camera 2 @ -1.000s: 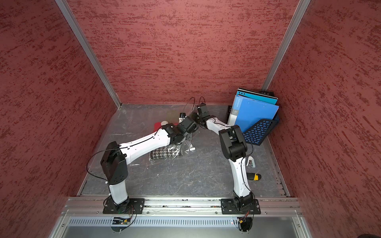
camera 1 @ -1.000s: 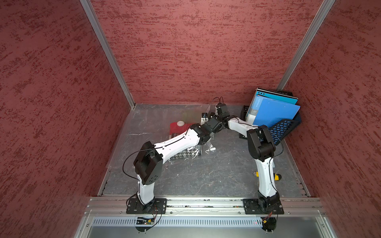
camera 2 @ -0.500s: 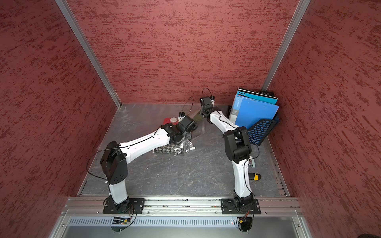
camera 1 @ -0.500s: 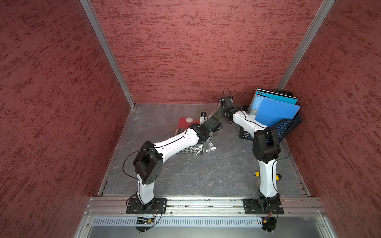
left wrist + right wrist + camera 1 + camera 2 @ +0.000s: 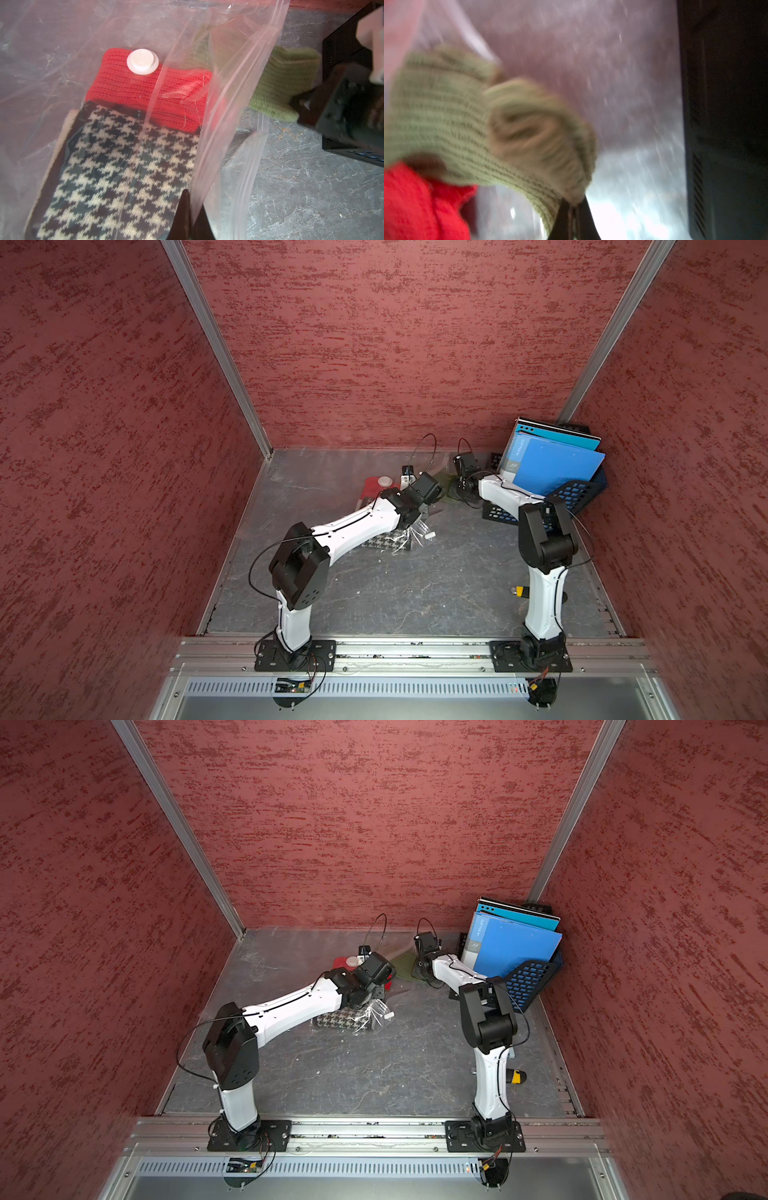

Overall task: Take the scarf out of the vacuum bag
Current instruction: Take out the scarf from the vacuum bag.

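The clear vacuum bag lies on the floor with its round white valve cap over a red scarf and a houndstooth scarf inside. My left gripper is shut on the bag's plastic edge by the zip strip. My right gripper is shut on a green scarf, which reaches out of the bag's mouth to the right of the zip strip. Both top views show the green scarf between the two wrists. The small white slider clip sits by the houndstooth scarf.
Blue folders lean in a black mesh basket at the back right corner, close behind my right arm. A small yellow and black object lies near the right arm's base. Red walls close in three sides.
My right gripper has drawn away to the right from the left wrist, pulling the green scarf out through the bag's mouth. The left gripper kept its hold on the bag and shifted slightly.
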{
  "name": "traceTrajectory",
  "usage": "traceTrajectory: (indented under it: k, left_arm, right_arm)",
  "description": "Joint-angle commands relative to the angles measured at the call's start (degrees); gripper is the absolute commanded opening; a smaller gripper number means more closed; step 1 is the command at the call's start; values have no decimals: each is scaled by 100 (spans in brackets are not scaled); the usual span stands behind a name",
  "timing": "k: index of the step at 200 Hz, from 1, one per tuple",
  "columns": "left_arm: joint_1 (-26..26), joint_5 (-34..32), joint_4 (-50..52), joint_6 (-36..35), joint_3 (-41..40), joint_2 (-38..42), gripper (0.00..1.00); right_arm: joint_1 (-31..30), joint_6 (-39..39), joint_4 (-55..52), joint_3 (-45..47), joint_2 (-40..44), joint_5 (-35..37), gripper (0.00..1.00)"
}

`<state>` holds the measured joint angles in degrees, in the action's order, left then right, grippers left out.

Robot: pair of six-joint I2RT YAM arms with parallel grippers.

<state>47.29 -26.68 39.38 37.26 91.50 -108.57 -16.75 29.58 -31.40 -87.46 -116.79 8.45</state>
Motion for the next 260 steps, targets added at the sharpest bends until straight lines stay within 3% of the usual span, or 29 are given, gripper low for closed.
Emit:
traceTrajectory:
  k: [1,31,62,74,82,109,122,135,154,172,219,260]
  left_arm:
    - [-37,65,-235,-34,182,-265,0]
    - [-24,80,-254,-34,195,-239,0]
    - [-25,-9,-246,-42,109,-121,0]
    - [-26,-15,-262,-51,88,-90,0]
    - [-21,-22,-250,-51,87,-94,0]
    - [-10,0,-247,-36,102,-85,0]
    - [-1,11,-248,-30,105,-60,0]
    - [8,-11,-250,-40,109,-20,0]
    - [23,-37,-237,-55,104,47,0]
    - [26,-74,-183,-47,106,116,0]
    - [-187,-396,-1,200,52,162,0]
    - [-579,-69,-309,8,379,-586,0]
  right_arm:
    - [-65,-16,-125,124,593,675,0]
    - [-68,3,-618,-69,621,1876,0]
    - [-55,105,-1211,-400,419,2196,0]
    - [-51,171,-1476,-481,346,2038,27]
    - [-56,166,-1435,-394,405,1805,39]
    - [-107,-123,-464,300,1101,615,54]
    - [-111,-366,210,608,1357,-65,53]
    - [-106,-554,220,306,1109,-433,47]
    - [-54,-700,65,-406,354,-1024,15]
    - [-16,-626,2,-978,-320,-1328,0]
    - [32,-445,-515,-2489,-1659,-1469,0]
    - [98,-384,-338,-2094,-1470,-1122,0]
